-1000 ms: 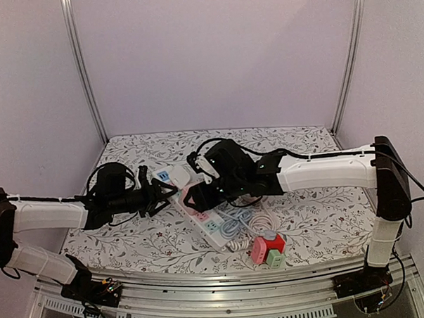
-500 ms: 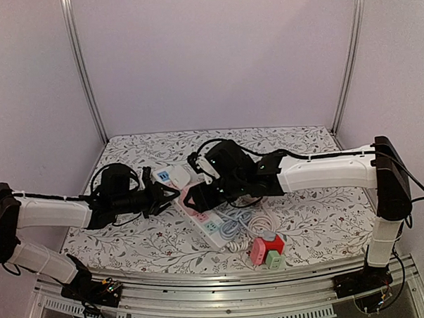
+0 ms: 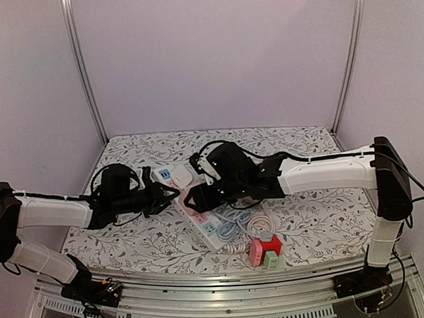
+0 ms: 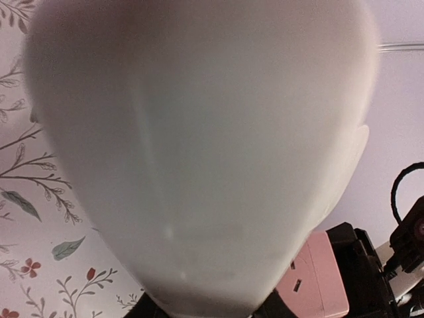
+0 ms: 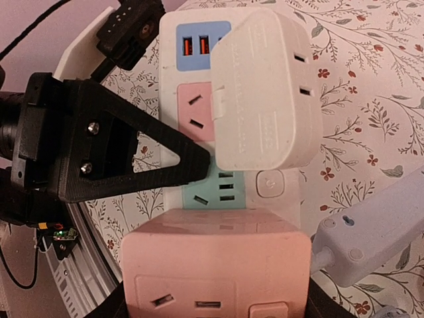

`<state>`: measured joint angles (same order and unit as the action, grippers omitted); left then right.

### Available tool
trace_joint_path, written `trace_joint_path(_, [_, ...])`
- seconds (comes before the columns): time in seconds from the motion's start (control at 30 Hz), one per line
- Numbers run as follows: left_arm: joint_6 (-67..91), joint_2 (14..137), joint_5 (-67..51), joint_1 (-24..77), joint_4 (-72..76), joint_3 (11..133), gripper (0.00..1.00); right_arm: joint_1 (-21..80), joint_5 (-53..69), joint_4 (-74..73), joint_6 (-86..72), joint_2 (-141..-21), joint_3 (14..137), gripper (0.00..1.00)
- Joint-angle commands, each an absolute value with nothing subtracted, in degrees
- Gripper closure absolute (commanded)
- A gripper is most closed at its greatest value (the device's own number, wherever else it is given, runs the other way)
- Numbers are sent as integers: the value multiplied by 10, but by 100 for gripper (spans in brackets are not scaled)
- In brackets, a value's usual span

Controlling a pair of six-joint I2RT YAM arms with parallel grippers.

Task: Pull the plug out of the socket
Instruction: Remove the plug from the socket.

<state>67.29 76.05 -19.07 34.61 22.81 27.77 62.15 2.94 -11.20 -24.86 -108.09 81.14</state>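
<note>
Since a second ago the left gripper (image 3: 168,194) has barely moved but has drawn its jaws in around the plug (image 3: 177,176). The right arm has hardly shifted.

In the right wrist view one black left finger (image 5: 139,156) touches the plug's (image 5: 265,93) near side with its tip. The left wrist view is filled by the blurred white body of the plug (image 4: 199,152), so I cannot tell whether the jaws are clamped on it.

The right gripper (image 3: 197,199) stands partly apart, closed on a pink block (image 5: 215,271) that sits on the power strip (image 3: 209,228).

The plug sits in the power strip (image 5: 215,192) near its far end, just beside the blue section and overlapping the pink one. The pink block is further down the same strip, past the green section.

The strip runs diagonally from left of the bench's centre toward the front edge. A pale blue strip (image 3: 232,218) with a coiled cable lies against its right side. A cube socket (image 3: 266,249) in red, pink and green stands close to the front edge.

Open cloth lies behind the plug up to the back edge and across the right half toward the right edge. The left gripper has cloth behind it toward the left edge.

Count: two arms, two strips, one white plug, one pink block, one cube socket.
</note>
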Motion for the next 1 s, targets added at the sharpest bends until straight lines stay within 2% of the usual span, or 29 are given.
trace_joint_path(0.0, [648, 760, -192, 358, 243, 281, 95, 612, 25, -53, -300, -1044, 804, 76])
trace_joint_path(0.67, [642, 742, -168, 372, 203, 296, 99, 595, 59, -24, -335, -1048, 770, 76])
trace_joint_path(0.97, [642, 746, -174, 373, 192, 300, 99, 620, 6, -33, -318, -1036, 767, 76])
